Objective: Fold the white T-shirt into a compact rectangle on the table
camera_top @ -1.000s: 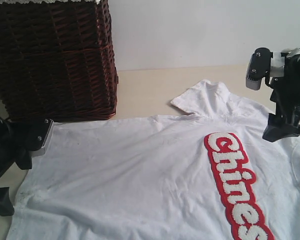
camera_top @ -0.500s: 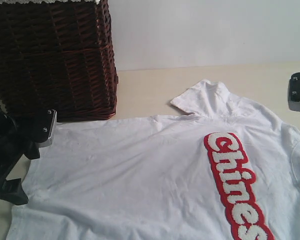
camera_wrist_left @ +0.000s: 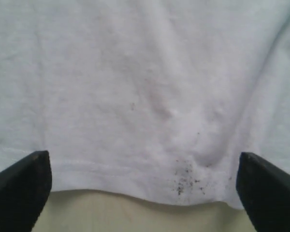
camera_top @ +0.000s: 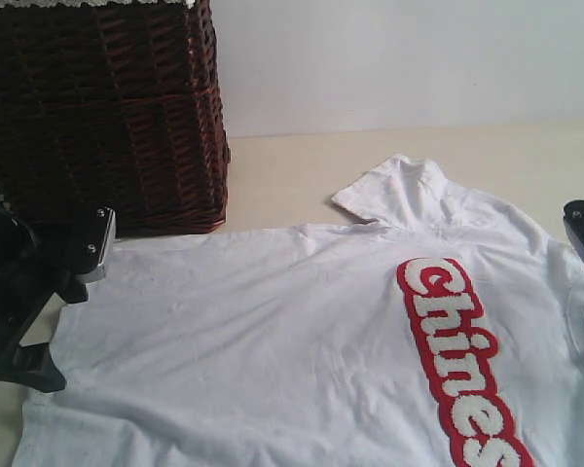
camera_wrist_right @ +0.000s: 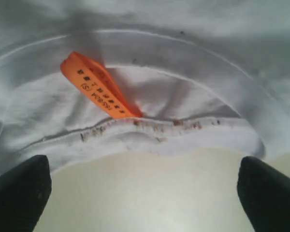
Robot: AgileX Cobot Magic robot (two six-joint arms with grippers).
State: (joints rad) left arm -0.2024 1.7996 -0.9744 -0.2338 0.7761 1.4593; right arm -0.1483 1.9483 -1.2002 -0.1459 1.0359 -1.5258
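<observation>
Your exterior camera sits low and close over the table (camera_top: 292,165), looking across the white T-shirt (camera_top: 273,331) toward the wicker basket (camera_top: 97,107) and the back wall (camera_top: 419,58). Your left wrist camera looks down from very near onto one edge of the shirt — the right one onto its collar (camera_wrist_right: 150,123) and orange tag (camera_wrist_right: 99,87). All three views share the shirt and the table.

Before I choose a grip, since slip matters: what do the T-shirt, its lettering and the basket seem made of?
The white T-shirt looks like soft matte cotton knit, lying limp with shallow creases. Its lettering seems fuzzy pile on a red band. The basket looks like dark brown wicker: woven strands.
</observation>
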